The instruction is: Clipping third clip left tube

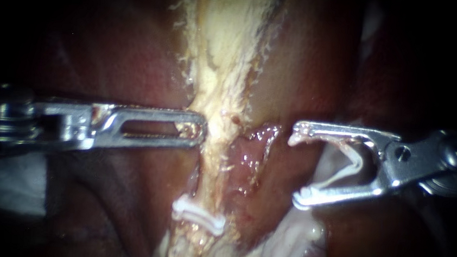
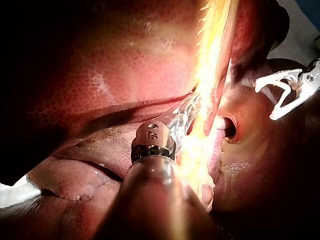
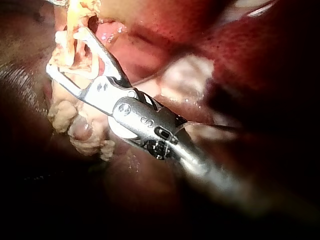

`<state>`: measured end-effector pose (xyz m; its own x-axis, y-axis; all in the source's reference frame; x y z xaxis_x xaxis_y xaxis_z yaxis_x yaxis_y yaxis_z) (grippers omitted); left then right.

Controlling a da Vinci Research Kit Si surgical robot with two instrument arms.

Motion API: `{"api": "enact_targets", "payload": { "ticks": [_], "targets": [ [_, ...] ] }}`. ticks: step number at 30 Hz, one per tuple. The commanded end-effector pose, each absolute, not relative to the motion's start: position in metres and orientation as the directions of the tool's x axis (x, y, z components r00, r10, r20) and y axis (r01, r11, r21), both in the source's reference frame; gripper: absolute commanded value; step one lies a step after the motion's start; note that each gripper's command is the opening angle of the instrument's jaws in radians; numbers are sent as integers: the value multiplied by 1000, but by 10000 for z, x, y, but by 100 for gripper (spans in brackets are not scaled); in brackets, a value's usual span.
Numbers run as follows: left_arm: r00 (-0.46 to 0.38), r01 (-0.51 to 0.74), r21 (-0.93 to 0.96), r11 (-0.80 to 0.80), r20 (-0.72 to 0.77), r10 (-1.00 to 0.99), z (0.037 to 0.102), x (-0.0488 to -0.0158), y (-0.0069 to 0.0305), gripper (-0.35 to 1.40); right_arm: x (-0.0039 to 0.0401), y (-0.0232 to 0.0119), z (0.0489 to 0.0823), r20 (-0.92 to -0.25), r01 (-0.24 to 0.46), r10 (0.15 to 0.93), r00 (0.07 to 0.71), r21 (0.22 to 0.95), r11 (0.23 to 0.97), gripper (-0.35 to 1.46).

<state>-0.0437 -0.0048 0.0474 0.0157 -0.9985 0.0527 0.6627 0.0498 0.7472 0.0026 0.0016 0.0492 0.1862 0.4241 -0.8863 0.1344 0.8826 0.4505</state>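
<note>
Left instrument [image 1: 198, 131]: jaws pressed together on the edge of the pale tube [image 1: 221, 84], which runs across dark red liver [image 1: 109, 53]. Right instrument [image 1: 297, 166]: jaws spread, carrying an open white clip [image 1: 356, 161] seated between them, beside the tube and apart from it. A closed clip [image 1: 198, 217] crosses the tube farther along.

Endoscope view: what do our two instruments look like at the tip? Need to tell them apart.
Both bare silver metal on darker wrist joints. Left instrument: long flat tip, rounded end, one narrow slot through it. Right instrument: two thin jaws on a hinge with a visible screw head; the white V between them is a clip. No cables show.
</note>
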Motion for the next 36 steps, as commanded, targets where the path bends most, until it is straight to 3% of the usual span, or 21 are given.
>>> {"api": "enact_targets", "payload": {
  "ticks": [1,16,23,36],
  "targets": [
    [16,663,747,50,53,-998,474,-436,-48,-35,26,16,492,-886,135,424,186,450,883,60],
    [3,675,736,40,52,-999,425,-404,-44,-35,47,-1,509,-844,150,466,264,513,845,59],
    [-12,678,734,37,61,-998,411,-384,-39,-35,86,-17,536,-819,162,492,295,551,819,59],
    [-20,678,735,32,62,-998,396,-381,-43,-35,154,-35,580,-797,176,512,322,581,794,59]
  ]
}}
